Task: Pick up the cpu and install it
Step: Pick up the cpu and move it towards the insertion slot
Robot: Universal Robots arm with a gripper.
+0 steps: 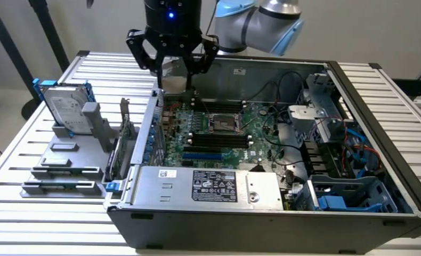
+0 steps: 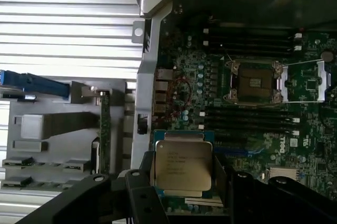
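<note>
The gripper (image 1: 174, 80) hangs over the open computer case (image 1: 267, 218), above the motherboard's (image 1: 257, 152) far corner on the exterior view's left. Its jaws are clamped on two opposite edges of the cpu (image 2: 181, 167), whose printed silver top is turned toward the wrist. The socket (image 2: 254, 81), its retaining frame swung open, lies apart from the chip near the board's middle, and a hard drive (image 1: 65, 109) stands in a grey holder (image 1: 61, 160) by the tabletop's (image 1: 25, 229) edge on the exterior view's left.
</note>
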